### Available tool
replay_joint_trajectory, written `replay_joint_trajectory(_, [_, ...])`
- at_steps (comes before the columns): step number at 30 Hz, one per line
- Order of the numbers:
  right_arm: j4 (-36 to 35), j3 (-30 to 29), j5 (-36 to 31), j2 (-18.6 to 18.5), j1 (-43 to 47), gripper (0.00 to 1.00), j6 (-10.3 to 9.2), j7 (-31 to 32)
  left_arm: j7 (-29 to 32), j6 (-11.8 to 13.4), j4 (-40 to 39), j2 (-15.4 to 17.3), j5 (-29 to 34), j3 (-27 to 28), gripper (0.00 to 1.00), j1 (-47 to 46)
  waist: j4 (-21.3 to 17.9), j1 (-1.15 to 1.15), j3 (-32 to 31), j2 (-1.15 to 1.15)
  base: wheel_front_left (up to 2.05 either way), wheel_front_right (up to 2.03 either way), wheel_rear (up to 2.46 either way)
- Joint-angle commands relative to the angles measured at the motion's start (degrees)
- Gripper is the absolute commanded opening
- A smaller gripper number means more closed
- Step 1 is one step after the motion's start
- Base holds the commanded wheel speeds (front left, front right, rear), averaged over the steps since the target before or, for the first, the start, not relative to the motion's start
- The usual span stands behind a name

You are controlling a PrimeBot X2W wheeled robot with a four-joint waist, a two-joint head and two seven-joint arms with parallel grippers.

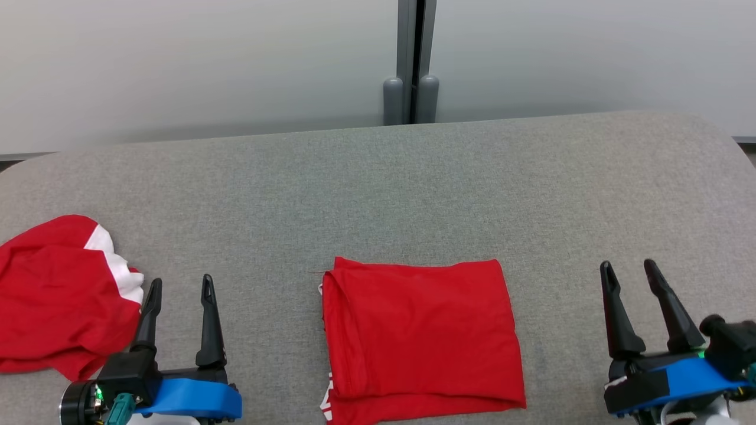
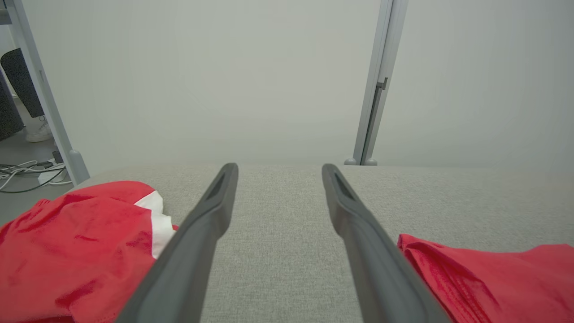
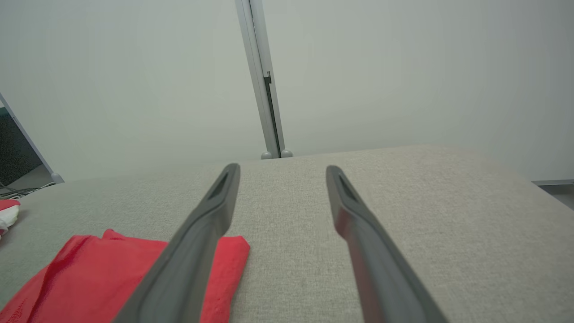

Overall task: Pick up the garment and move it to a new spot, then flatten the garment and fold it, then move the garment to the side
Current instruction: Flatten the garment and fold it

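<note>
The folded red garment (image 1: pixel 419 336) lies flat on the grey table (image 1: pixel 413 189), at the near edge, about midway between the two arms. The left gripper (image 1: pixel 180 282) sits to its left with fingers spread wide and nothing in them, clear of the garment. Its left finger is just beside a crumpled red-and-white cloth (image 1: pixel 59 295) at the table's left end. The right gripper (image 1: pixel 628 264) is well to the garment's right, also wide open and empty over bare table.
</note>
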Motion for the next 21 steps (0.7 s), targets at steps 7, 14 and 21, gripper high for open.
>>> replay_joint_trajectory(7, [-2.57, -1.11, -1.73, 2.80, 5.25, 1.00, 0.01, -0.35, -0.28, 1.34, -1.03, -0.04, -0.05, -0.40, 1.00, 1.77, 1.26, 0.00, -1.34, 0.01, 0.00, 0.00, 0.00])
replay_joint_trajectory(14, [-3.75, 0.50, -3.05, 3.95, 7.70, 1.00, 0.01, 0.40, -0.28, 2.11, -1.30, 0.06, 0.03, -0.35, 1.00, 3.55, 2.46, 0.00, -2.18, 0.01, 0.00, 0.00, 0.00])
replay_joint_trajectory(21, [-3.26, 1.57, -3.34, 4.20, 8.21, 1.00, 0.01, 1.35, -0.28, 2.38, -1.17, 0.23, -0.09, -0.38, 1.00, 4.12, 3.13, 0.00, -2.58, 0.01, 0.00, 0.00, 0.00])
